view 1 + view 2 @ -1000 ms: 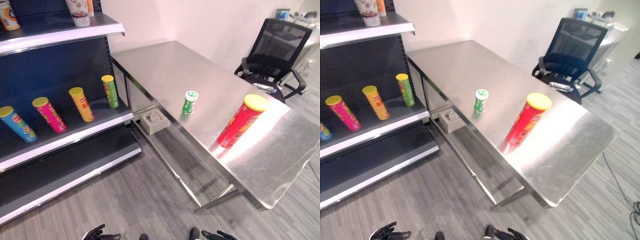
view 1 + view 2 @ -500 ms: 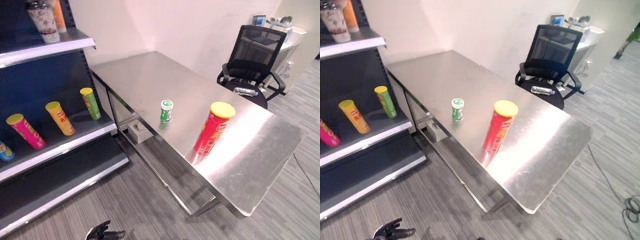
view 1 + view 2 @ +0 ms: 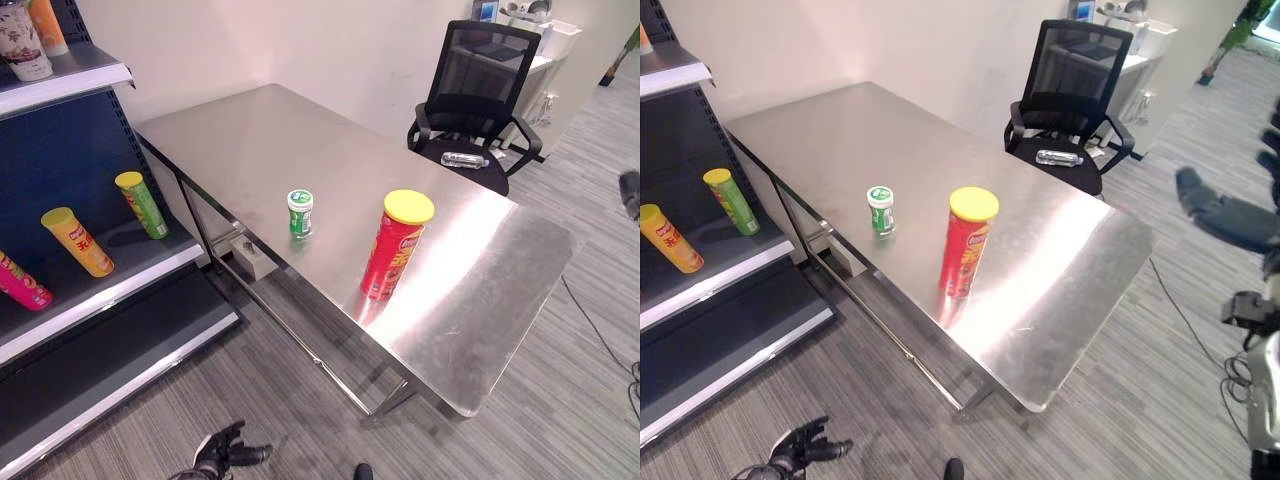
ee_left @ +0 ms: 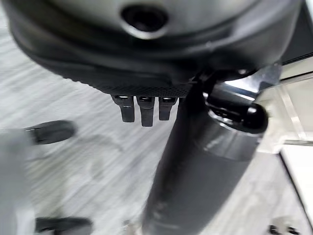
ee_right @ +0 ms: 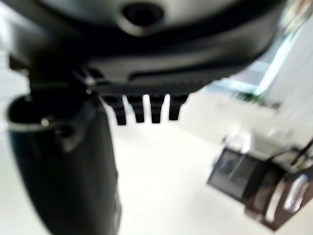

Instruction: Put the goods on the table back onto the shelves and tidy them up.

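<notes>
1. Two goods are seen upright on the steel surface (image 3: pixel 480 290): a red chip can (image 3: pixel 396 246) with a yellow lid, and a small green-and-white bottle (image 3: pixel 300 212) near it, on the shelf side, not touching.
2. Both are set near the surface's front edge; nothing is held by either hand.
3. The shelf unit (image 3: pixel 95 290) stands just beside the surface's left end. On its middle shelf three cans lean back: green can (image 3: pixel 142 204), yellow-orange can (image 3: pixel 77 241), pink can (image 3: pixel 20 283) cut by the frame edge.
4. On the top shelf a patterned cup (image 3: pixel 20 40) and an orange container (image 3: pixel 44 22) are seen at the corner.
5. Left hand (image 3: pixel 222 451): low over the grey floor (image 3: pixel 300 420), well apart from the goods, fingers spread and relaxed, empty; confirmed in the left wrist view, fingers (image 4: pixel 141 108) straight.
6. Right hand (image 3: pixel 1220 215): raised at the right, well clear of the surface; fingers (image 5: pixel 144 111) straight in the right wrist view, released, empty.
7. A black office chair (image 3: pixel 478 100) sits behind the surface, a clear bottle (image 3: pixel 464 159) lying on its seat.
8. A small grey box (image 3: pixel 250 256) lies on the floor under the surface.
</notes>
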Motion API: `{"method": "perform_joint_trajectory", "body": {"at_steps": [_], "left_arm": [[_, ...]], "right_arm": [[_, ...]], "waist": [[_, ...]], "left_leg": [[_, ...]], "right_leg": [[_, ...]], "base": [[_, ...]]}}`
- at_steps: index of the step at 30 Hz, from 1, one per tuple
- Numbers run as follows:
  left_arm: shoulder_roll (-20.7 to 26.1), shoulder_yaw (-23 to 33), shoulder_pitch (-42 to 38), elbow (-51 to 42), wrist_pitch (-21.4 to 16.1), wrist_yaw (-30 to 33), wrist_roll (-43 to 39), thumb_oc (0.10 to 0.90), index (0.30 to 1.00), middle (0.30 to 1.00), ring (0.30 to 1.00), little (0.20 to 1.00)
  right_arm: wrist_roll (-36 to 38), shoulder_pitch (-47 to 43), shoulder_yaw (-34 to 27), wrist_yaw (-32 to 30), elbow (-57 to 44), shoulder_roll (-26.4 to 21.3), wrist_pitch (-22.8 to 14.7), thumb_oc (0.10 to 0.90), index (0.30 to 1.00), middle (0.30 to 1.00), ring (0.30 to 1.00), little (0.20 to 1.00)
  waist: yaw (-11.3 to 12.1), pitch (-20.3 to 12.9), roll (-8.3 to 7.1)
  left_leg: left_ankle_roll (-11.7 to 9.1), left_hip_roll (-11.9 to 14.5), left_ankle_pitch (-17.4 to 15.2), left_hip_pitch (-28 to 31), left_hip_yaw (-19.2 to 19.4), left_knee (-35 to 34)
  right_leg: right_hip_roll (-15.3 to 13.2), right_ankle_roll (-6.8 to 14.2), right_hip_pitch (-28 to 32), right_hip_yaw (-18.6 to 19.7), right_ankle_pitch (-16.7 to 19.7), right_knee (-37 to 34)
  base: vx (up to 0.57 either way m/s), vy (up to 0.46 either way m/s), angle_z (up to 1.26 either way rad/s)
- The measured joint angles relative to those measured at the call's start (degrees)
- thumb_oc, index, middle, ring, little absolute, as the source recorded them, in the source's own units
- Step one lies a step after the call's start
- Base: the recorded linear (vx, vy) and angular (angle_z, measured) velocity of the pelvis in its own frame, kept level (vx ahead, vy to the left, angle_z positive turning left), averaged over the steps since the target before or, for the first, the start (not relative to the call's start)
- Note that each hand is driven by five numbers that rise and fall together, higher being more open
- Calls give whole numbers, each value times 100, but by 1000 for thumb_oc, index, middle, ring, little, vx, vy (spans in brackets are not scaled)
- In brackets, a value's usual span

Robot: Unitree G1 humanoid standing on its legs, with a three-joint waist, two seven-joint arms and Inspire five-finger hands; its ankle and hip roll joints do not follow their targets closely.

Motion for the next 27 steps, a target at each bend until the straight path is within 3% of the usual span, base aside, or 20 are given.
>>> {"method": "perform_joint_trajectory", "body": {"at_steps": [5,12,17,19,23,27], "left_arm": [[31,-134,42,43,75,-89,3,800,900,900,900,900],[57,-165,74,40,77,-95,0,800,900,900,900,900],[45,-177,96,38,76,-127,5,800,900,900,900,900],[42,-177,107,42,76,-169,7,800,900,900,900,900],[41,-175,157,-2,75,-222,7,800,900,900,900,900],[45,-183,224,7,76,-228,22,800,900,900,900,900]], "right_arm": [[227,-131,172,188,45,-64,-58,800,900,900,900,900],[712,-193,314,247,34,-60,-50,800,900,900,900,900],[1439,-289,962,833,-286,-79,9,800,900,900,900,900],[1528,-282,1397,1216,-675,-205,223,800,900,900,900,900],[1531,-275,1567,1619,-1072,-286,379,800,900,900,900,900],[1529,-280,1763,1963,-1277,-723,477,800,900,900,900,900]], "waist": [[160,-24,47],[132,-90,151],[119,-126,196],[133,-127,194],[172,-123,160],[171,-125,106]], "left_leg": [[10,-23,-6,19,-73,-2],[10,-19,-5,-23,-72,-6],[3,-9,-1,-6,-58,-4],[3,-8,10,6,-58,-4],[3,-10,13,-9,-87,-3],[4,-9,12,-12,-96,-3]], "right_leg": [[-24,0,68,-10,-2,0],[-23,3,53,-12,-4,-3],[-13,2,44,-13,-2,-3],[-15,0,43,-16,0,-3],[-18,-1,51,-25,0,-1],[-19,-1,50,-34,-1,0]], "base": [[0,-1,9],[1,-1,-1],[0,0,-1],[0,0,0],[-6,5,5],[0,0,0]]}}
